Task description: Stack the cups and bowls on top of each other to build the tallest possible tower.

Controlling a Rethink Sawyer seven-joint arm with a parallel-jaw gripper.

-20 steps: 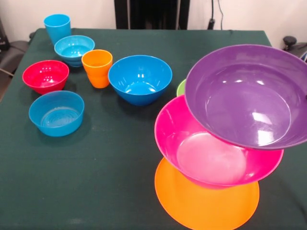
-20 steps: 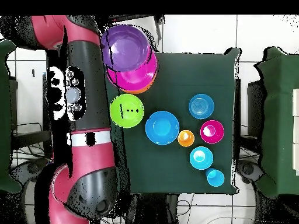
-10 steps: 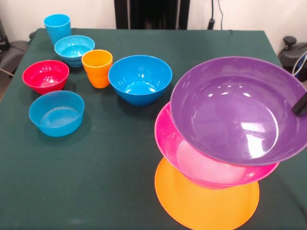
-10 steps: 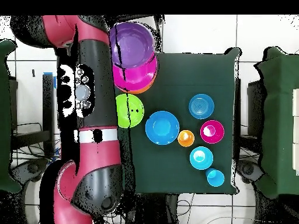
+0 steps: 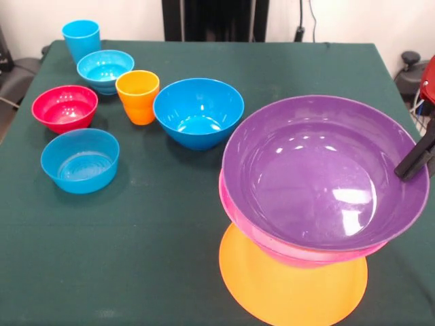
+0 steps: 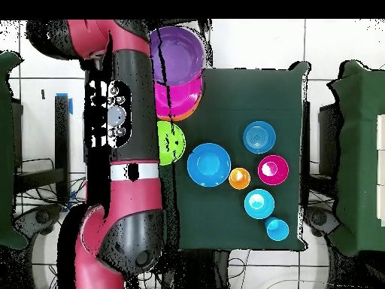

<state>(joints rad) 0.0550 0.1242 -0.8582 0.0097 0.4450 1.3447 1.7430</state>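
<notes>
I am looking at the purple bowl (image 5: 326,173), which is sitting low over the pink bowl (image 5: 299,255), and the pink one is sitting on the big orange plate (image 5: 292,288). That is my tower, at about 4 o'clock on the green surface (image 5: 170,238) in the front view. The purple bowl is tipping a little, with its open mouth facing up and toward me, so I think it is not fully settled in the pink one yet.

My end effector (image 5: 416,157) is showing only as a dark piece at the purple bowl's rim, at 3 o'clock from the bowl's middle. It is touching the rim, and it is still pinching it.

The bowl is round, so it has no long side. What matters is that its middle is lying at 9 o'clock from the end effector.

In the overhead view, the green bowl (image 6: 173,143) is peeking out beside the red and black arm (image 6: 131,150), at 6 o'clock from the tower. I think that one goes on next.

The big blue bowl (image 5: 198,112), orange cup (image 5: 137,96), red bowl (image 5: 64,107), two small blue bowls (image 5: 80,160) and blue cup (image 5: 81,39) are waiting at 10 o'clock.
</notes>
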